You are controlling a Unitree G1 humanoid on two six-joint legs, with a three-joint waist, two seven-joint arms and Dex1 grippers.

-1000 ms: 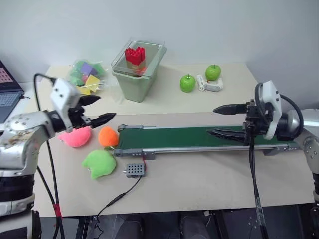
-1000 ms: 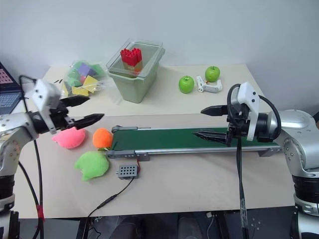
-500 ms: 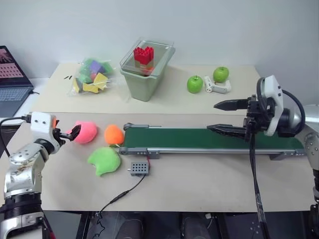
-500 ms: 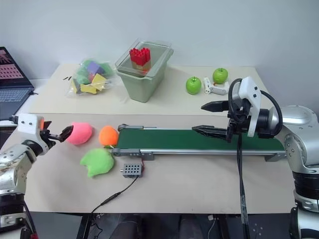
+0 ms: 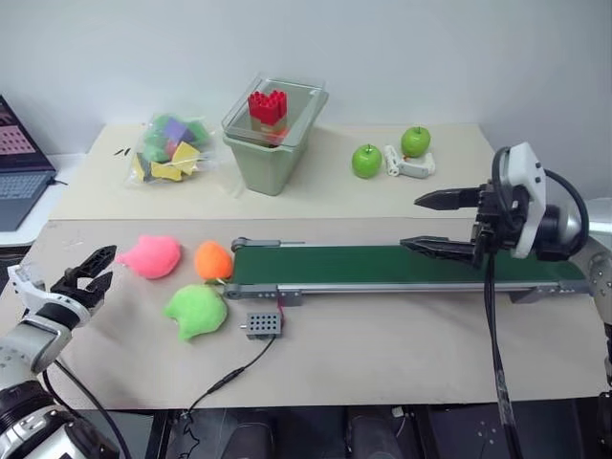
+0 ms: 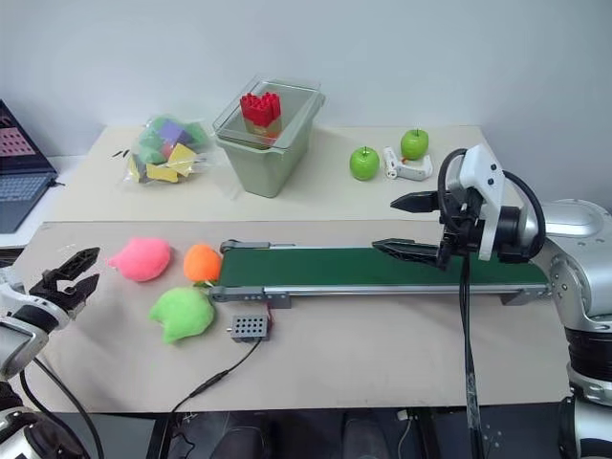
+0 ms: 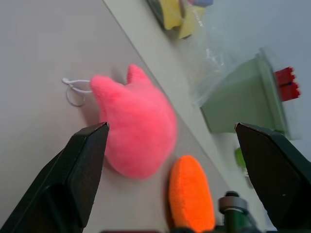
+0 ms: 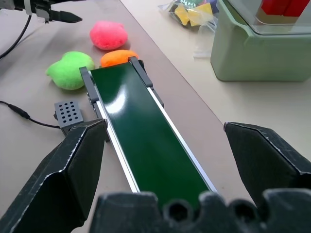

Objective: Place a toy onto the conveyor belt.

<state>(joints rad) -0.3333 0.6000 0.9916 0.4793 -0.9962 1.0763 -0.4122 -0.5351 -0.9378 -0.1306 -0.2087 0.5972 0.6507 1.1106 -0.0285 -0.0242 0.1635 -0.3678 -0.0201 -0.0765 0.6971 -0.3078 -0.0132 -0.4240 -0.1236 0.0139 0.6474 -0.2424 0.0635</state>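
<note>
Table (image 5: 382, 335): toy (image 5: 150, 256) near left end effector (image 5: 88, 273).

Bright, even, diffuse light fills the scene, and shadows are soft and short: the dark green conveyor belt in its silver-grey frame (image 5: 402, 266) lays only a thin dim band on the beige tabletop (image 5: 382, 354) along its near edge. A pale patch of glare sits on the belt's surface near its end beside the orange plush ball (image 8: 115, 57) in the right wrist view (the only strong reflection). The head views are sharp throughout. In the left wrist view the soft pink plush toy (image 7: 138, 124) is reasonably crisp, while the pale green plastic bin (image 7: 243, 99) behind it is blurred, and the near black fingers (image 7: 85, 165) are soft-edged.
</note>
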